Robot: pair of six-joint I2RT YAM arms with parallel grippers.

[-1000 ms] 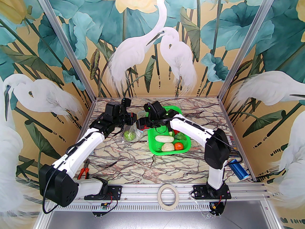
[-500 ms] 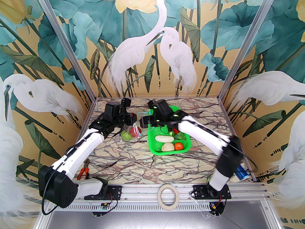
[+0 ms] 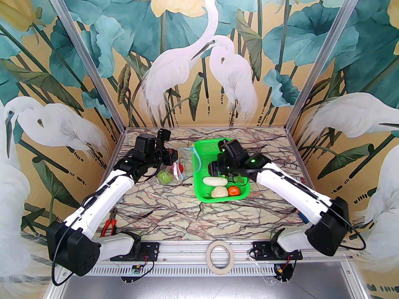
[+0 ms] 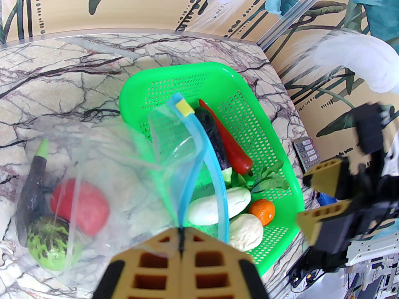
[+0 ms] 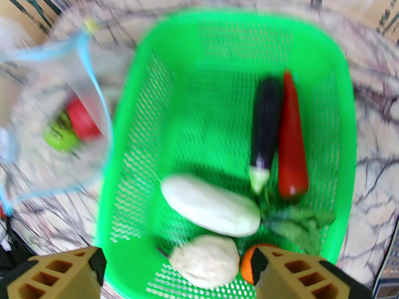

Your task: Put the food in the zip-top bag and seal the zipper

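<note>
Marble table [image 3: 174, 210], left gripper [image 4: 180, 234] clamping zip-top bag [image 4: 124, 154] — wrist view reveals eggplant [image 4: 31, 182] inside, right gripper [image 5: 177, 260] empty, wide.

The left arm [image 3: 103, 192] and right arm [image 3: 293, 190] had white shells between boxy black joints, thin black cables [image 3: 358, 233] looping alongside, green lights [image 3: 253, 159] near the wrists. Their fingers [image 4: 146, 254] were tan, latticed plastic with black edges.

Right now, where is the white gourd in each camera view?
Top external: white gourd in the green basket's near half, above the cabbage.
Left wrist: white gourd lower centre, partly behind the blue zipper.
Right wrist: white gourd lower centre, above the cabbage.
Shared landmark: the green basket.
</note>
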